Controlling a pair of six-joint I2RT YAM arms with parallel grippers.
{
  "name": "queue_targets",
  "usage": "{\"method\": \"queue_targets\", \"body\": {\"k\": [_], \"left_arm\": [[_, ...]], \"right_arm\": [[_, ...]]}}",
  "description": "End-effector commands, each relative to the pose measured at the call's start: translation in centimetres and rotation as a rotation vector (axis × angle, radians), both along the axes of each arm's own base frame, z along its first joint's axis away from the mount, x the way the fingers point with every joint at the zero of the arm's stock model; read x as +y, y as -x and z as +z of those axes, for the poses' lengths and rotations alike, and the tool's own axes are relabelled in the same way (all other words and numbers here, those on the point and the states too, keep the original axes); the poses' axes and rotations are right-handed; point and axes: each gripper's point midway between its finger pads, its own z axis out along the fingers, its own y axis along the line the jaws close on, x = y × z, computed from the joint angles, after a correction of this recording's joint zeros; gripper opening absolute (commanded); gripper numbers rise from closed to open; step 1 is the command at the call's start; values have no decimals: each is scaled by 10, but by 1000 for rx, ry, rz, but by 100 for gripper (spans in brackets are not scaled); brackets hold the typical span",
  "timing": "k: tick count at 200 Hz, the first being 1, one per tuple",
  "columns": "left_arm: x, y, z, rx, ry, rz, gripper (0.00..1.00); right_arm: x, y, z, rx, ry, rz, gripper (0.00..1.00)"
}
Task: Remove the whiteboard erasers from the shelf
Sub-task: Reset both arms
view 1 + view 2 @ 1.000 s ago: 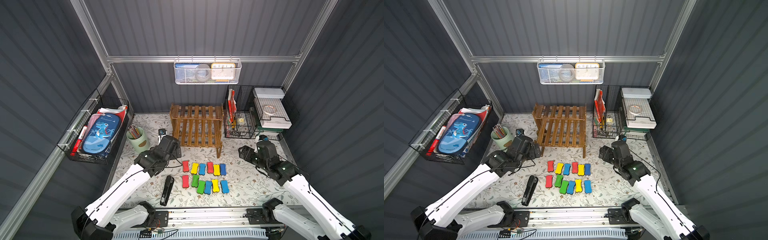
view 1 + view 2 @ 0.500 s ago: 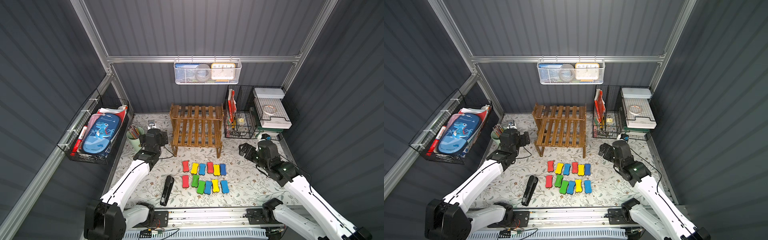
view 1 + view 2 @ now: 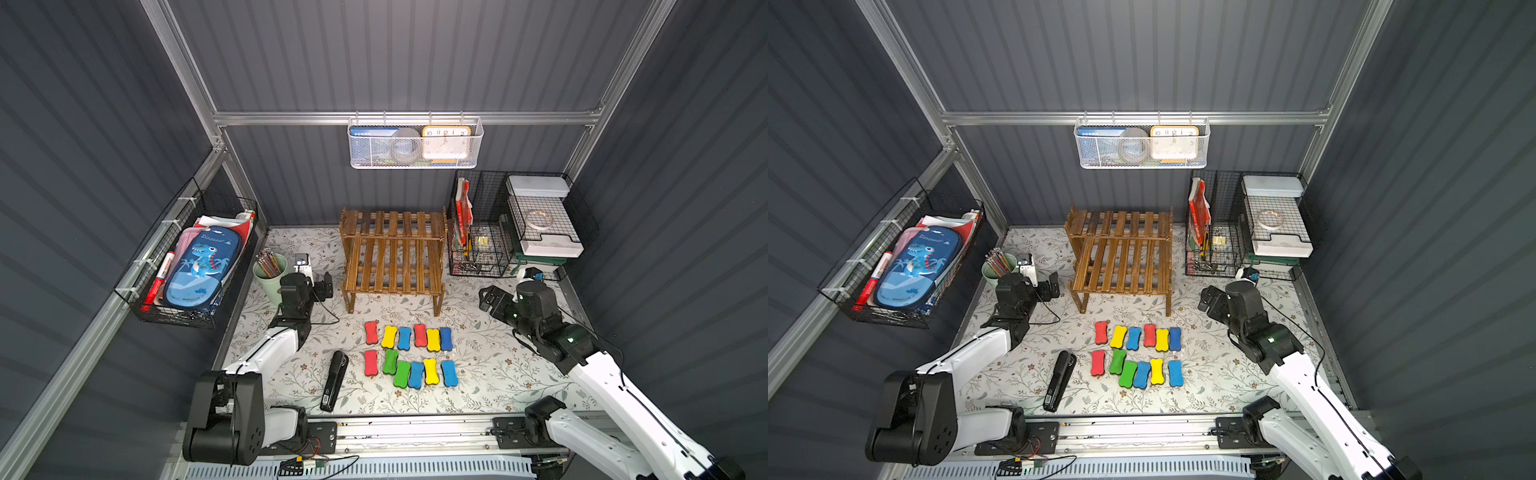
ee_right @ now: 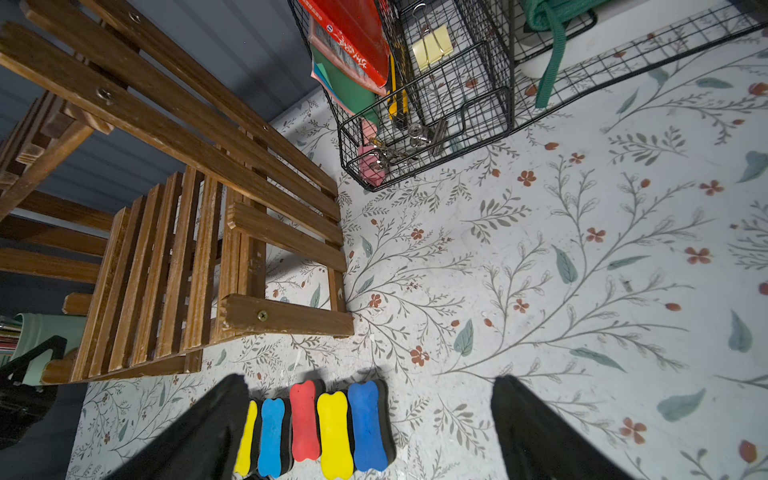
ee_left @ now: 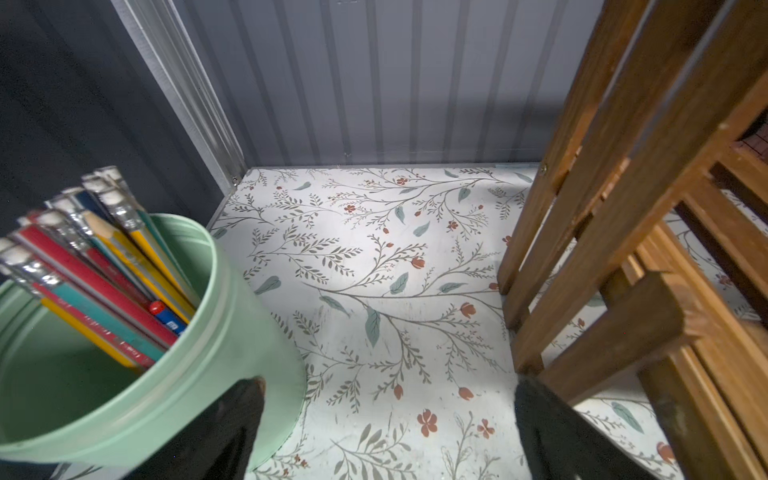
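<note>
Erasers (image 3: 419,335) lie in two rows before the wooden shelf (image 3: 392,253); left gripper (image 5: 386,424) gapes wide by the pencil cup (image 3: 267,288), right gripper (image 3: 490,300) splayed open too.

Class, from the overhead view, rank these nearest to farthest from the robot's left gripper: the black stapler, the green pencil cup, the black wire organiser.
1. The green pencil cup, just beside the left gripper, toward the left wall.
2. The black stapler, lying farther toward the front.
3. The black wire organiser, on the right, beyond the wooden shelf.
</note>
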Motion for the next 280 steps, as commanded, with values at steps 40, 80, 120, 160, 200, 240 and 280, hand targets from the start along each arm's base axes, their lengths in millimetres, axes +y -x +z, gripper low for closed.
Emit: {"method": "queue_targets", "body": {"k": [40, 80, 120, 160, 200, 240, 280], "left_arm": [[-1, -12, -17, -62, 22, -44, 99], [5, -15, -40, -101, 50, -2, 99], [8, -16, -66, -92, 48, 16, 100], [5, -27, -74, -41, 50, 6, 99], [6, -28, -74, -48, 46, 15, 99], [6, -28, -75, -40, 45, 15, 99], [4, -27, -75, -40, 38, 15, 100]], "right_arm": [[-6, -3, 11, -33, 21, -20, 95], [-13, 0, 12, -34, 56, -35, 95], [-20, 1, 8, -36, 92, -58, 96], [-27, -7, 8, -50, 129, -102, 99], [-44, -26, 11, -72, 247, -193, 99], [-49, -57, 1, -91, 451, -162, 99], [-66, -82, -18, -172, 726, -104, 99]]}}
